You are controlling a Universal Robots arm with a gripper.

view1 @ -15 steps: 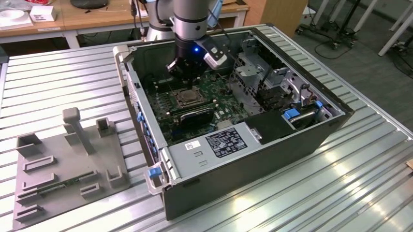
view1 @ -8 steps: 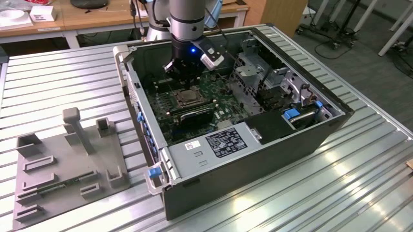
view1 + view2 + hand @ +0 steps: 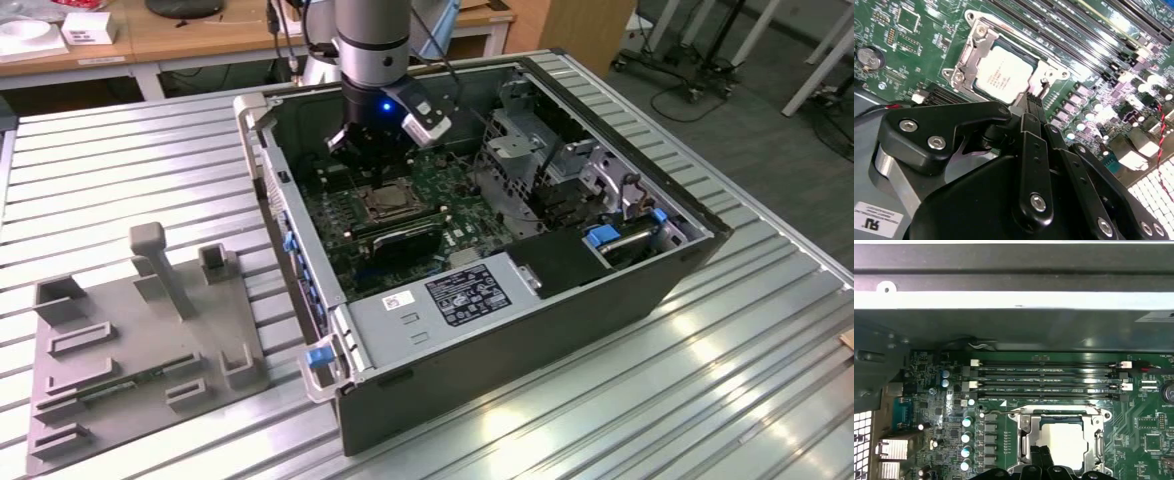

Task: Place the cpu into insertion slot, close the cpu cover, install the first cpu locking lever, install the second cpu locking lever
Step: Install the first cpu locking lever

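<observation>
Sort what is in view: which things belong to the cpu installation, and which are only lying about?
Job in hand: cpu, seated in its socket; cpu cover, lying around it; locking levers, at the socket's edge.

Lying about: memory slots; coin cell battery; grey fixture plate, outside the computer case.
</observation>
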